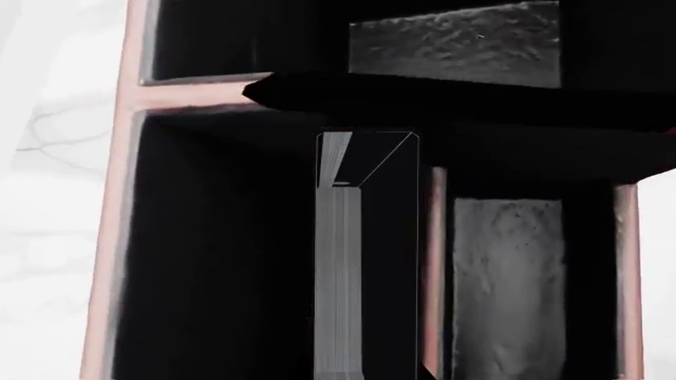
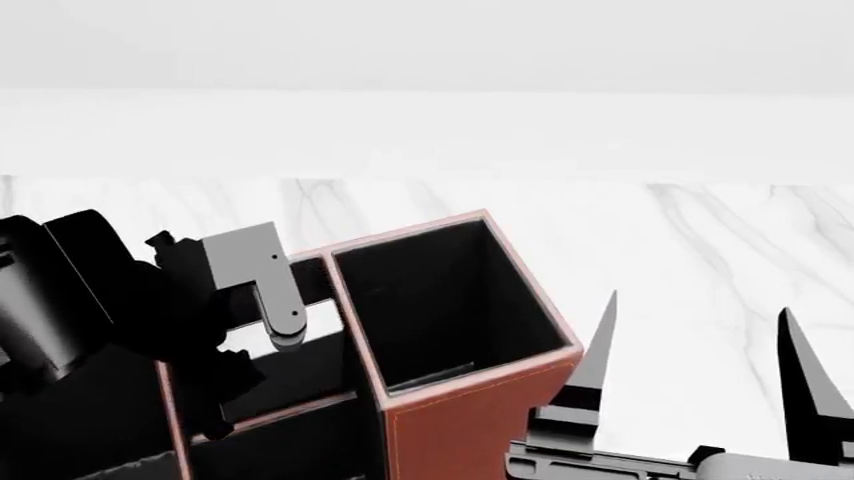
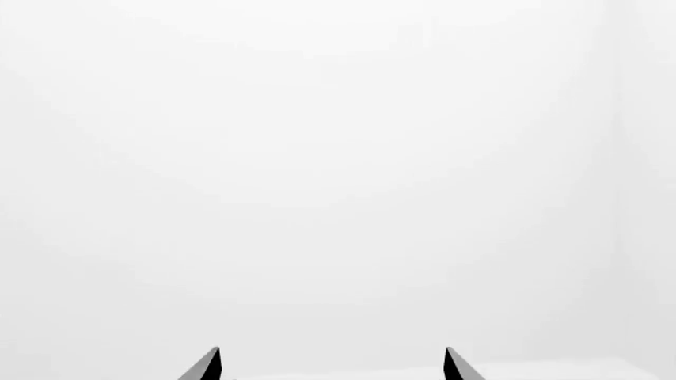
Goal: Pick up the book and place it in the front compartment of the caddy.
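Observation:
The reddish-brown caddy (image 2: 454, 432) fills the lower middle of the head view, its tall corner cell open on top. My left gripper (image 2: 280, 330) reaches down into the lower cells beside that tall cell. In the left wrist view the book (image 1: 340, 277) stands on end inside the large black-lined front compartment (image 1: 211, 253), white page edge facing the camera. One dark fingertip (image 1: 427, 372) shows close beside the book's black cover. The other finger is lost against the black lining. My right gripper (image 2: 699, 305) hangs open and empty to the right of the caddy.
A pale pink divider (image 1: 435, 269) separates the book's cell from a narrow grey-floored cell (image 1: 507, 285). Another rim (image 1: 190, 93) borders a further cell. A black pointed bar (image 1: 444, 99) crosses above the book. White marble table (image 2: 694, 240) spreads round the caddy.

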Robot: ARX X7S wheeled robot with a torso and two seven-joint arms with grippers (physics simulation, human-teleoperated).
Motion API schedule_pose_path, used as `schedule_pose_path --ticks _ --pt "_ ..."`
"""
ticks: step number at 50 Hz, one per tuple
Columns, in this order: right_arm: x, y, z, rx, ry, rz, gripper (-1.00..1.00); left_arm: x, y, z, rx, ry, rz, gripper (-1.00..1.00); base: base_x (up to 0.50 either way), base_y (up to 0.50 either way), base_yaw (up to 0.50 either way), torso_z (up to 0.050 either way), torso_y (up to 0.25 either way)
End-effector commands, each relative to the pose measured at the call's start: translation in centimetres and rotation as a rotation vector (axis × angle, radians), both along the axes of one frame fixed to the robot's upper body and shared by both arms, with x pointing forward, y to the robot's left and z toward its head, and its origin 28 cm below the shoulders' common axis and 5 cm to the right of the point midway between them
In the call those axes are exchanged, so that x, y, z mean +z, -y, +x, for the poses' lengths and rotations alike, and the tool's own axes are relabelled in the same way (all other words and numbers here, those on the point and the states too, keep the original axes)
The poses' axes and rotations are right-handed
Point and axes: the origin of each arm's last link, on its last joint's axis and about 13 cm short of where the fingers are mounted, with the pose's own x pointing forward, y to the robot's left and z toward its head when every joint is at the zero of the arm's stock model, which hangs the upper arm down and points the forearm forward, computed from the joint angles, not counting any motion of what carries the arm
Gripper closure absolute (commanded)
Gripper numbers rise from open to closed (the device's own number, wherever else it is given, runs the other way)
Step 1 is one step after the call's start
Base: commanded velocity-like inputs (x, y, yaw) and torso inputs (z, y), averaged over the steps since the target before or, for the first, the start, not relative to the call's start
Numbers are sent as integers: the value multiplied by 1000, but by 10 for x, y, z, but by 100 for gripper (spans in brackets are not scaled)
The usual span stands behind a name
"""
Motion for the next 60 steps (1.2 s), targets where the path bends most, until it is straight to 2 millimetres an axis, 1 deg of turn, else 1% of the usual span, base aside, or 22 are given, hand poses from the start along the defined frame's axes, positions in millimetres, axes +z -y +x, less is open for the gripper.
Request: schedule_pose_path --ticks 1,15,21,37,38,49,54,60 --pt "-1 -1 0 1 -6 -3 -100 -2 -1 3 12 28 -3 100 0 0 0 10 0" --pt "-3 -1 1 3 -12 -5 -100 -14 -3 3 18 12 -7 100 0 0 0 0 1" --pt "-4 -1 2 4 -15 -5 -100 -23 -3 5 18 4 -11 100 0 0 0 0 2" --pt "-5 -1 3 3 -20 -5 -100 -25 -4 7 45 2 -15 100 0 0 0 1 1" --pt "-5 -2 3 4 -20 -5 -100 -24 -4 6 51 1 -14 -100 0 0 0 0 0" --pt "-6 -2 3 6 -20 -5 -100 -24 -4 6 59 0 -13 -100 0 0 0 0 0" --pt "-5 -1 2 5 -18 -4 -100 -20 -3 7 58 10 -14 -100 0 0 0 0 0" --pt "-5 -2 2 7 -18 -4 -100 -20 -4 2 50 21 -15 -100 0 0 0 0 0"
